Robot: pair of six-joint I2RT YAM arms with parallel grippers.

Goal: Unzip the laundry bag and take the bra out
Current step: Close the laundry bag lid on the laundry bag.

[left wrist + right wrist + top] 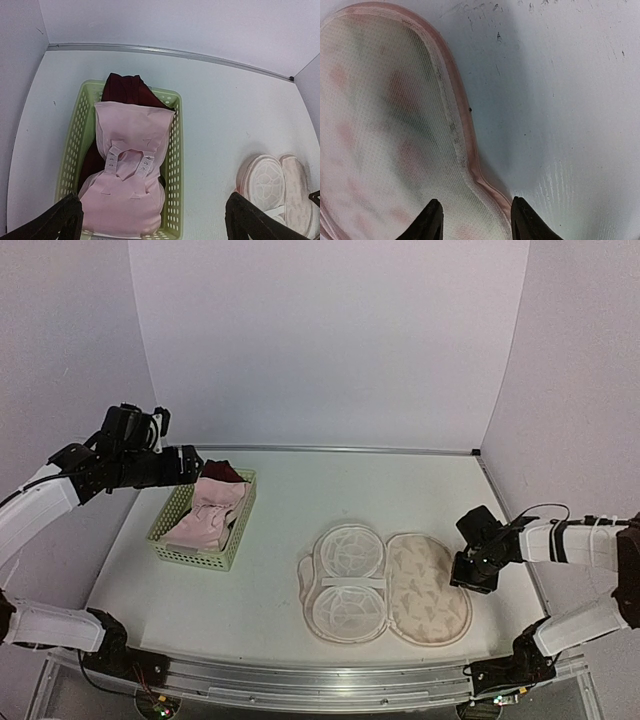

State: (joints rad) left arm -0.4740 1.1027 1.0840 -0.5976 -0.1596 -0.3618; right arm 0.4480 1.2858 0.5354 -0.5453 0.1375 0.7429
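From where I stand the worry is on the right. The right fingers [432,222] are half spread, astride the pink edging of the laundry bag [425,585]. The bag lies flat on the bench [330,490] at centre-right, opened out, with its mesh cups facing up on one half and the leaf print on the other. The cloth between the fingers lies flat rather than bunched, so I would not call it a pinch yet. If they close this near the rim, they may catch only the edging, or slide off it and nip bare bench. If they catch too much, a lift could drag the whole limp pouch along and fold one lobe over the other. The tips also sit very low, so pressing hard into the bench is a further risk. The right arm [575,540] reaches in from the side, its wrist bent down toward the bag's outer edge. The left arm [60,490] is raised well apart, over the light-green basket [168,522]. The left fingers [62,220] are spread wide and hold nothing, above a pink garment [130,165] lying on a dark red one [122,87]. The pink one looks like the bra, though I cannot be sure.
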